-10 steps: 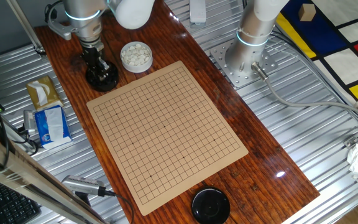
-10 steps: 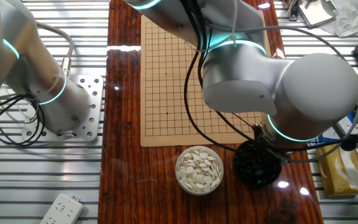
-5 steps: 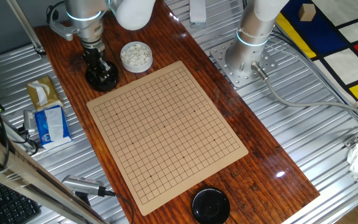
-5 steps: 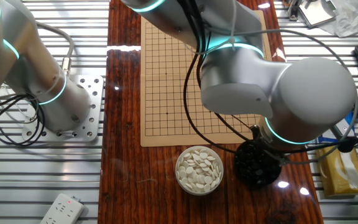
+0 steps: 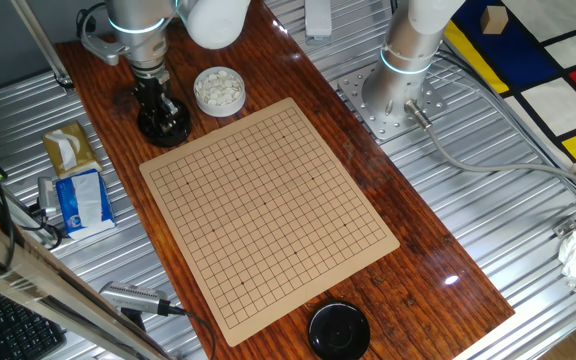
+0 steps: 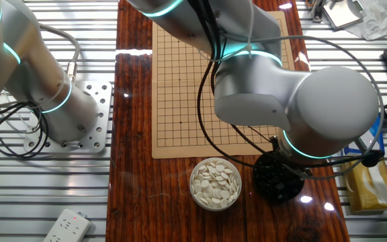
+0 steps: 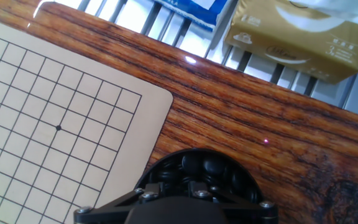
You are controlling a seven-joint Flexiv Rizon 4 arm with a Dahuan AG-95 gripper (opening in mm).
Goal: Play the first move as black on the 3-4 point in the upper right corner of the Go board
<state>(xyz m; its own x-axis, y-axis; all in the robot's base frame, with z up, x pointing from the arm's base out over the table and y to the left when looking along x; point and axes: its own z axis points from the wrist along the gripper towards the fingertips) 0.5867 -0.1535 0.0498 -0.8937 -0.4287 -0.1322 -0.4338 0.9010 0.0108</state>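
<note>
My gripper (image 5: pixel 158 104) reaches straight down into the round black bowl (image 5: pixel 165 127) of black stones, off the board's corner. In the hand view the glossy black stones (image 7: pixel 199 165) fill the bowl just ahead of my gripper (image 7: pixel 178 185). The fingertips are buried among the stones, so I cannot tell their gap or whether a stone is held. In the other fixed view the arm hides the gripper above the bowl (image 6: pixel 278 180). The Go board (image 5: pixel 268 208) carries no stones. Its corner and a star point (image 7: pixel 58 128) show in the hand view.
A bowl of white stones (image 5: pixel 218 90) stands beside the black bowl and also shows in the other fixed view (image 6: pixel 215 183). A black lid (image 5: pixel 339 329) lies past the board's near edge. A tissue box (image 7: pixel 303 34) and a blue pack (image 5: pixel 80 198) lie just off the table's left edge.
The arm has shifted slightly above the black bowl. The gripper stays in the bowl. Nothing on the board has changed.
</note>
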